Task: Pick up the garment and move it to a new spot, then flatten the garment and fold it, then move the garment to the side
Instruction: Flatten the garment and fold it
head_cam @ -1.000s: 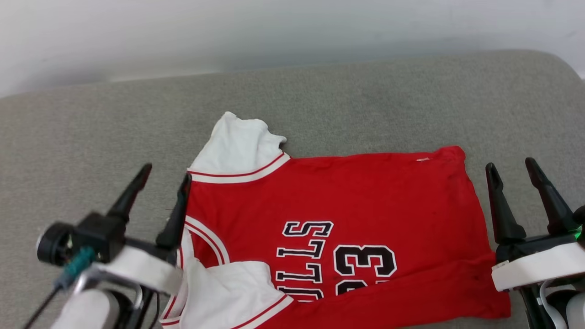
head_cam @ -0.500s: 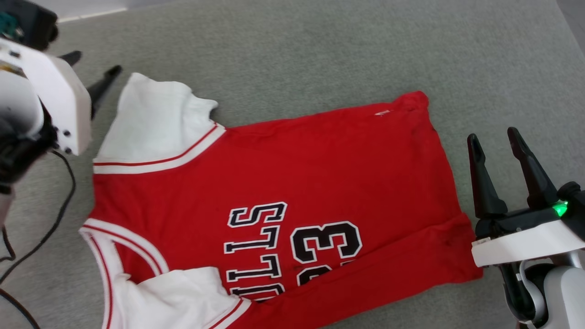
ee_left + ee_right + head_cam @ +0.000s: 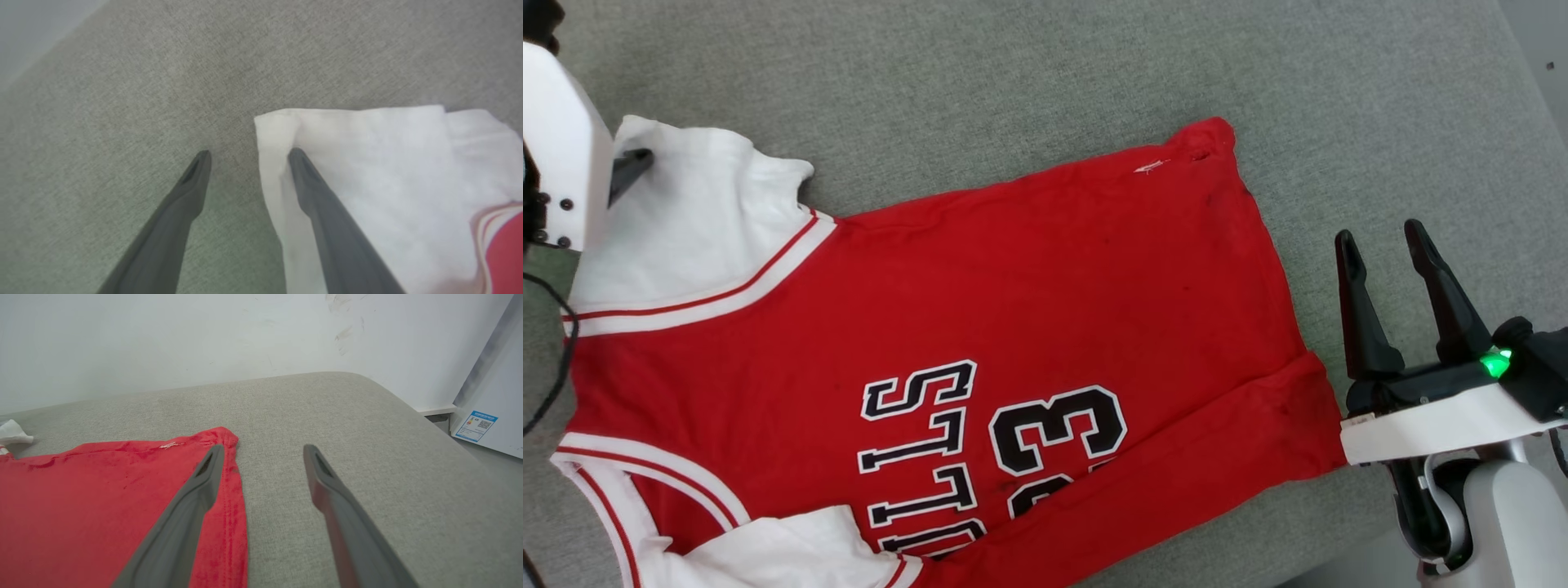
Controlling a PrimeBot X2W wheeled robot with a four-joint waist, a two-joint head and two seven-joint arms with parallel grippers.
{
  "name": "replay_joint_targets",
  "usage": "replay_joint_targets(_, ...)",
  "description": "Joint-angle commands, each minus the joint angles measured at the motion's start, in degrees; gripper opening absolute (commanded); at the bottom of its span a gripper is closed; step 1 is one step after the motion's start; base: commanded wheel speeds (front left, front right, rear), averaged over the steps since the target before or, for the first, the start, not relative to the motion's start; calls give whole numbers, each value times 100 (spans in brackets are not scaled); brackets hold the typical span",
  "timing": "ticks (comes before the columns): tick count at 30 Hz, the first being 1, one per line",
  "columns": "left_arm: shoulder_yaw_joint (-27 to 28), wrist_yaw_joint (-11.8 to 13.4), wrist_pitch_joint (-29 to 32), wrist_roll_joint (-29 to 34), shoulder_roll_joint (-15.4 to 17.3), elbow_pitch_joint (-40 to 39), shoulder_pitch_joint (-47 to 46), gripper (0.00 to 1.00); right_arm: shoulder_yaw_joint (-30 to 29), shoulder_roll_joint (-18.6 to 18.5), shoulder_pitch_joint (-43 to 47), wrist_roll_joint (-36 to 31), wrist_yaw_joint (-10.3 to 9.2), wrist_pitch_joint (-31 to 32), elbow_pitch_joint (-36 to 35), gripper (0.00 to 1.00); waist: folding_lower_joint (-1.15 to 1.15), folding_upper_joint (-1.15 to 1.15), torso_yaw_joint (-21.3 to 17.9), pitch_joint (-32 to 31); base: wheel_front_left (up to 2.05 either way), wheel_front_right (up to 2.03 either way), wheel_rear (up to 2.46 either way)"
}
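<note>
Presently: shirt (image 3: 1013, 286), flat; left gripper (image 3: 249, 152), right gripper (image 3: 1379, 231), wide open, empty; risk: thin sleeve (image 3: 367, 163) edge may slip the pinch.

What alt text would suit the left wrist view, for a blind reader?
The left gripper, open, straddles the edge of the garment: one dark finger over its white sleeve, the other over the grey cushion. Red fabric shows at the lower right.
</note>
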Motion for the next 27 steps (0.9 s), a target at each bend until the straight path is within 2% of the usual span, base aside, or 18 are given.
replay_joint_targets(1, -46, 6, -19, 142, 91, 115, -117, 100, 24, 56, -131, 17, -3, -56, 39, 100, -1, 0, -54, 87, 0, 0, 0)
replay_joint_targets(7, -286, -2, 63, 284, 108, 364, -129, 100, 43, 104, -226, 14, -2, -112, 107, 100, -1, 0, -55, 169, 0, 0, 0)
replay_joint_targets(8, -328, -3, 50, 265, 78, 378, -121, 96, 41, 108, -223, 13, -2, -121, 118, 100, -1, 0, -45, 179, 0, 0, 0)
replay_joint_targets(9, -365, -3, 25, 228, 38, 379, -125, 58, 37, 107, -217, 7, -2, -124, 136, 100, -1, 0, -31, 186, 0, 0, 0)
replay_joint_targets(10, -385, -6, -39, 198, -8, 380, -143, 25, 33, 101, -223, -3, -2, -121, 153, 100, -1, 0, -14, 190, 0, 0, 0)
replay_joint_targets(11, -396, -6, -111, 174, -52, 388, -163, 0, 31, 88, -242, -16, -2, -109, 163, 100, -1, 0, 7, 190, 0, 0, 0)
replay_joint_targets(20, -584, -10, -1107, -45, -200, 406, -195, 0, -48, -127, -262, -154, -3, 158, 147, 100, -1, 0, 265, -166, 0, 0, 0)
replay_joint_targets(23, -712, -10, -1508, -43, -172, 294, -129, 0, -187, -228, -213, -256, -3, 430, 152, 100, -1, 0, 399, -385, 0, 0, 0)
replay_joint_targets(27, -867, -11, -1944, -197, -176, -34, 9, 0, -176, -548, -232, -332, -2, 972, 65, 100, -1, 0, 618, -658, 0, 0, 0)
